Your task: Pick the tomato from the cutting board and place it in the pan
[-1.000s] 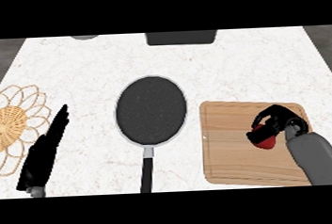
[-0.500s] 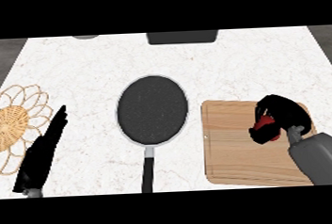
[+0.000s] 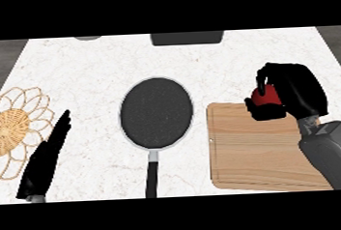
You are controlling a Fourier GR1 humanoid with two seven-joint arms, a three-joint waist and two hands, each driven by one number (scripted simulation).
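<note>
My right hand (image 3: 295, 93) is curled round the red tomato (image 3: 267, 96), holding it just above the far edge of the wooden cutting board (image 3: 257, 154). Only part of the tomato shows between the black fingers and thumb. The dark round pan (image 3: 157, 112) lies to the left of the board, its black handle pointing toward me. My left hand (image 3: 46, 158) rests open at the lower left, fingers straight, well away from pan and tomato.
A woven wicker trivet (image 3: 13, 128) lies at the left edge with a green object on it. A dark box (image 3: 187, 37) and a grey item (image 3: 88, 38) sit along the counter's far edge.
My right hand has lifted the tomato off the board and carried it toward the board's far edge. The left hand has not moved.
</note>
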